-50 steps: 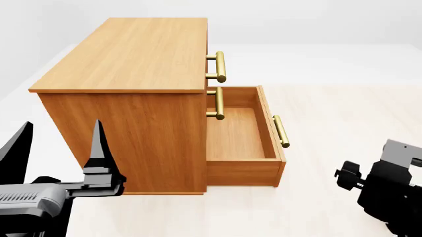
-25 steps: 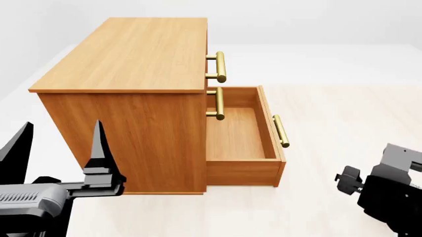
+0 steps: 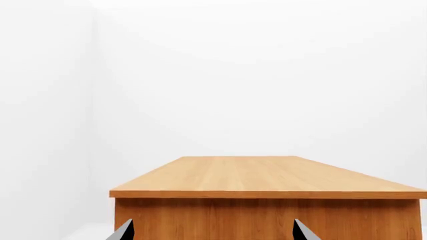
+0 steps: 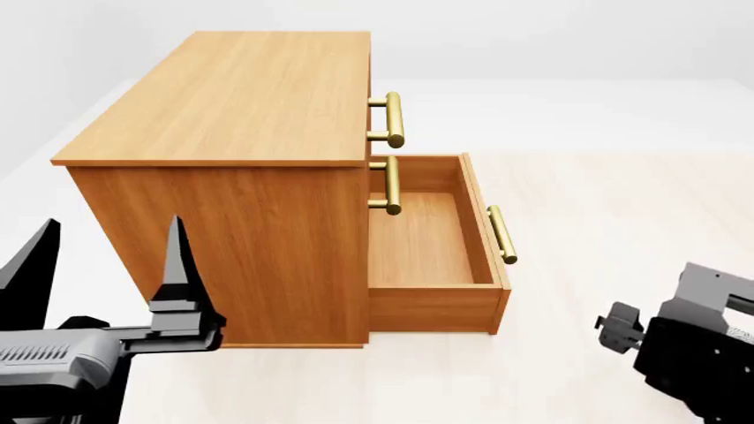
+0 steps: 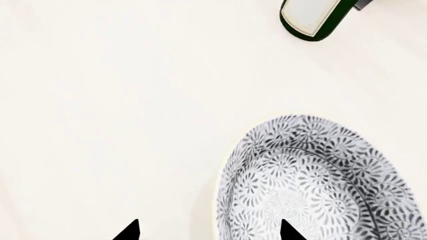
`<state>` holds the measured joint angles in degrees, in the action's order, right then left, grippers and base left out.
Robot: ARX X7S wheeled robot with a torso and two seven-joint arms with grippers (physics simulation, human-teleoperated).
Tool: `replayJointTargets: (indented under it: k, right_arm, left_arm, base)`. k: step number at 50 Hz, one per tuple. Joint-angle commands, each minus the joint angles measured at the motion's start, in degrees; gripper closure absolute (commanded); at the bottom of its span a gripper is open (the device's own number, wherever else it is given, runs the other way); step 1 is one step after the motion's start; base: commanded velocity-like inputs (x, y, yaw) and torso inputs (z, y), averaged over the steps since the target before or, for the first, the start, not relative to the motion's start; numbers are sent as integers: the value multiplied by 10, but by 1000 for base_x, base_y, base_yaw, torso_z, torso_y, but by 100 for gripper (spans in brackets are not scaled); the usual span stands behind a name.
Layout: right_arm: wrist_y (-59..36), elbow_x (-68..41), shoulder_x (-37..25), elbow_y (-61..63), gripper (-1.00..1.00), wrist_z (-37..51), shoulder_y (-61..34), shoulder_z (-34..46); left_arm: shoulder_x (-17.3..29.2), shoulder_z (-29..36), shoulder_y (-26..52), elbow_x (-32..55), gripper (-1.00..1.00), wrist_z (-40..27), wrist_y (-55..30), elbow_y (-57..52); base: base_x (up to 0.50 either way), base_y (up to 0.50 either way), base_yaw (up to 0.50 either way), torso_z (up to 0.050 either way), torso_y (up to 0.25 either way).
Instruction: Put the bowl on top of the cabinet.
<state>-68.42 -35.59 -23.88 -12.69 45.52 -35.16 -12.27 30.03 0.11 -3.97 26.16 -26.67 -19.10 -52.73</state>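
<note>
The bowl (image 5: pixel 313 185), pale with a dense dark leaf pattern, lies on the pale floor right below my right gripper (image 5: pixel 208 231). That gripper is open; its two dark fingertips straddle the bowl's near rim, one over the bowl and one over bare floor. The head view shows only a bit of the bowl, at the right edge. The orange-brown cabinet (image 4: pixel 236 97) stands in front, its flat top bare. My left gripper (image 4: pixel 109 256) is open and empty, held upright beside the cabinet's near end. In the left wrist view, the left gripper (image 3: pixel 210 232) faces the cabinet (image 3: pixel 267 175) just below its top edge.
The cabinet's bottom drawer (image 4: pixel 430 238) is pulled out to the right and holds nothing, with brass handles (image 4: pixel 394 119) above it. My right arm (image 4: pixel 689 349) hangs low at the right. A dark-rimmed pale object (image 5: pixel 310 17) lies on the floor beyond the bowl.
My right arm has sunk a little lower in the head view. The left arm and the cabinet have not moved.
</note>
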Motion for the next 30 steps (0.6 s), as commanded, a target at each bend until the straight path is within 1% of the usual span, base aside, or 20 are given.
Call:
replayJointTargets:
  k: [1,30]
  right_arm:
    - [7,3,1,-9,-100,-1,1,3]
    - [23,13,-1,-16,-100,8,6,6]
  left_arm:
    - [2,2,0,0,-100,-2,3,2]
    - [8,5,2,4,-100,-8,2,-1]
  base:
    - [0,0,0,0,0]
    - [0,0,0,0,0]
